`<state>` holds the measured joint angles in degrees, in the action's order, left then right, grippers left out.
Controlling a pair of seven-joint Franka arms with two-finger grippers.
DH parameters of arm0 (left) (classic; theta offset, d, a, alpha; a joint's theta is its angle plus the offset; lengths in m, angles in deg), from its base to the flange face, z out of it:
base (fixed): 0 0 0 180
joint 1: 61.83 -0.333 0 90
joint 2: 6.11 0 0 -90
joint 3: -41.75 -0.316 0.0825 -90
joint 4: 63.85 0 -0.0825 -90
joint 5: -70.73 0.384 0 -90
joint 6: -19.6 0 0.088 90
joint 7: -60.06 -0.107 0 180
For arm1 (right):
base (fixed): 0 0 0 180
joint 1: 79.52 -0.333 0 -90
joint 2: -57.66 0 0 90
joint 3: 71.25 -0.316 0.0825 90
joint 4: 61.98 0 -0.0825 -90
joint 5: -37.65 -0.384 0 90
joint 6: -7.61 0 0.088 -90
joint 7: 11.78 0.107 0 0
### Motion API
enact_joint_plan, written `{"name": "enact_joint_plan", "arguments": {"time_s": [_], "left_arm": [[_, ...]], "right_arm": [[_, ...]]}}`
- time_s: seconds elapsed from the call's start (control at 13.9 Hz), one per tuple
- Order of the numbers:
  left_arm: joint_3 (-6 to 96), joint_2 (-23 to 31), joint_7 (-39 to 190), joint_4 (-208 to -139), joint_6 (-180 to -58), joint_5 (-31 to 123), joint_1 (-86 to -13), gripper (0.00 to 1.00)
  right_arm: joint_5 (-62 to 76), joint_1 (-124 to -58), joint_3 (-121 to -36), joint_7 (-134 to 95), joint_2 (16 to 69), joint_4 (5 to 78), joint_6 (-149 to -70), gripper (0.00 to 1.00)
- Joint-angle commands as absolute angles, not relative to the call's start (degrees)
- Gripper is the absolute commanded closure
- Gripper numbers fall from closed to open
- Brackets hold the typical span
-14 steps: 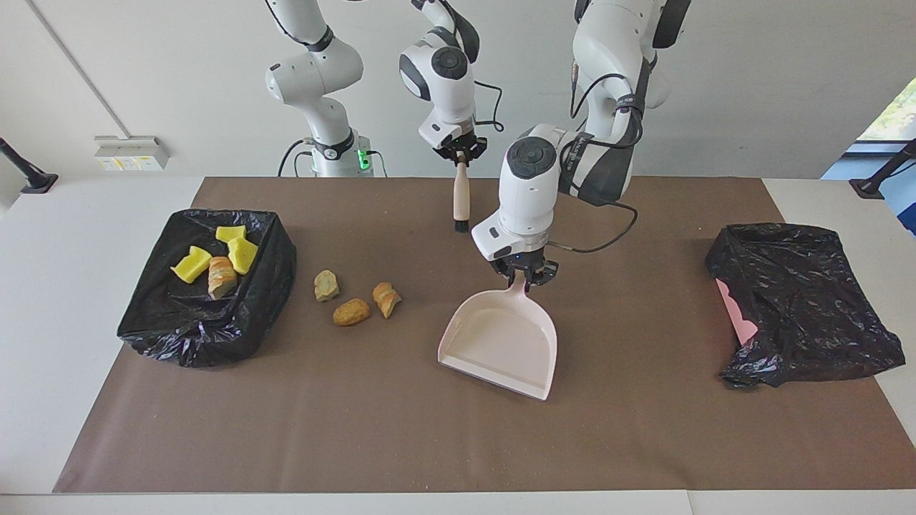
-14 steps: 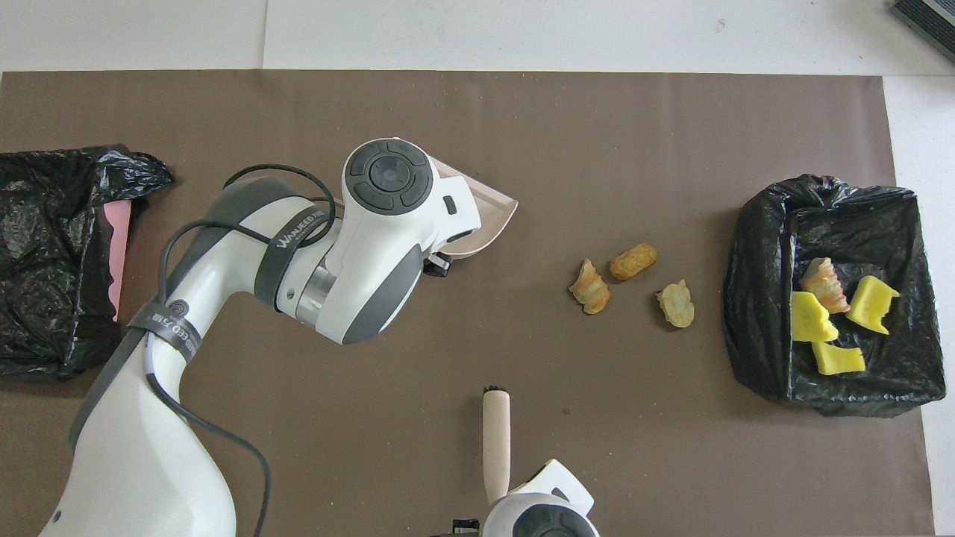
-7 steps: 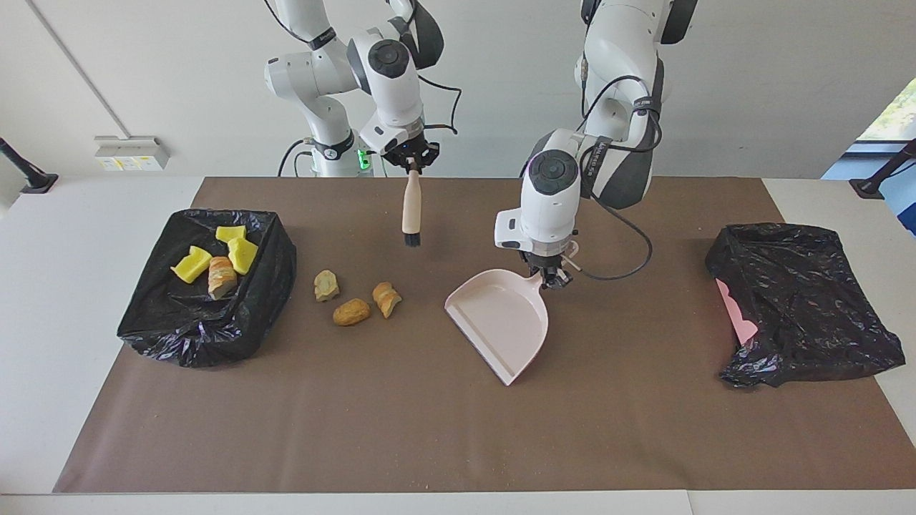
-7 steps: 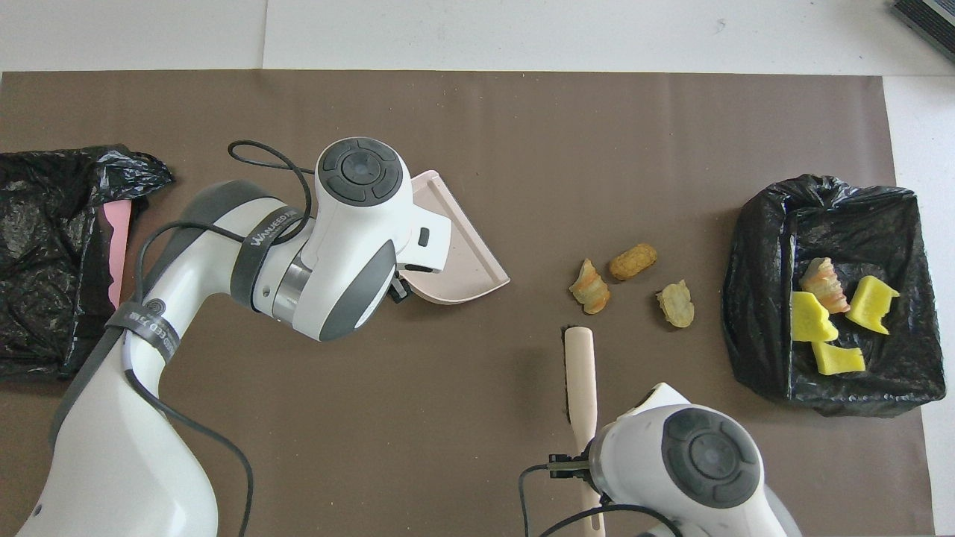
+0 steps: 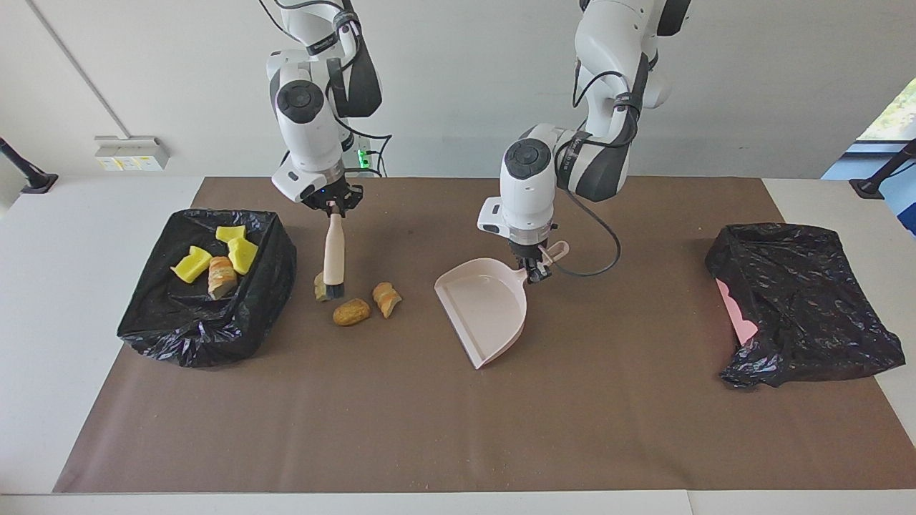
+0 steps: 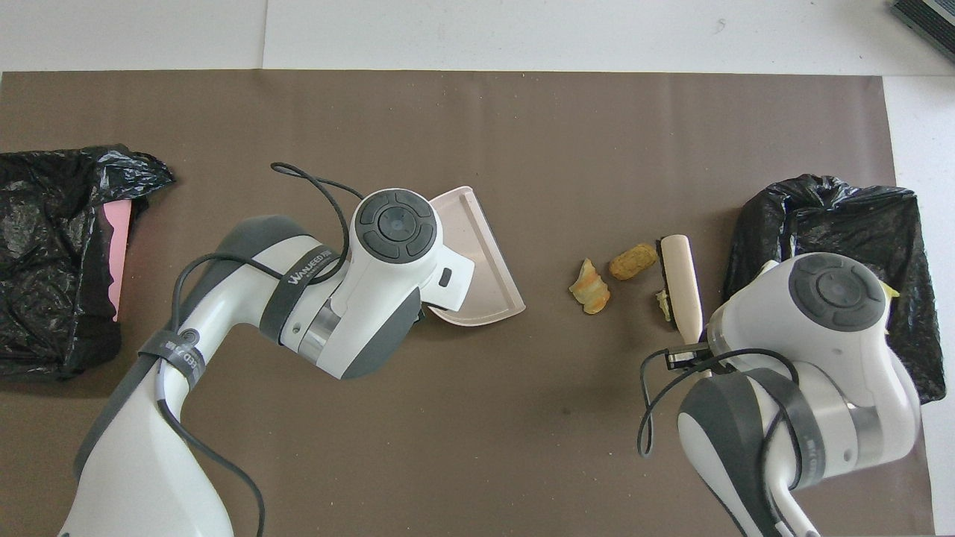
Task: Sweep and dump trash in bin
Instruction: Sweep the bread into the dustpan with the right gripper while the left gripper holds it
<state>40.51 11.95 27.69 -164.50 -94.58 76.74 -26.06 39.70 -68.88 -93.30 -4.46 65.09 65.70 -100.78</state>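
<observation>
Three tan-brown trash lumps lie on the brown mat beside the bin: one [image 5: 351, 312], a second [image 5: 386, 299], and a third [image 5: 320, 286] partly hidden by the brush. The beige-handled brush [image 5: 333, 254] is held roughly level with its dark bristles [image 5: 335, 290] in the air above that third lump; my right gripper [image 5: 333, 207] is shut on its handle. The pink dustpan [image 5: 483, 309] sits low over mid-mat, mouth turned toward the lumps, my left gripper [image 5: 534, 272] shut on its handle. The black-bagged bin [image 5: 268, 286] holds three yellow chunks [image 5: 191, 265] and one bread lump [image 5: 221, 277].
A second crumpled black bag [image 5: 801, 307] with a pink piece showing lies at the left arm's end of the mat. In the overhead view the right arm's wrist [image 6: 828, 298] covers part of the bin [image 6: 843, 212]. Bare mat stretches between dustpan [image 6: 481, 257] and lumps [image 6: 589, 287].
The right arm carried the brush toward the bin end and brought its bristles above the lump nearest the bin. The left arm turned the dustpan's mouth toward the lumps and shifted it slightly their way.
</observation>
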Motion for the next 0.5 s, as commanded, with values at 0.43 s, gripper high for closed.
{"name": "enact_joint_plan", "arguments": {"time_s": [0.43], "left_arm": [[40.3,10.6,27.4,-170.8,-100.3,79.0,-22.3,1.0]], "right_arm": [[53.7,-64.4,-94.5,-4.8,55.4,64.3,-106.7,1.0]]}}
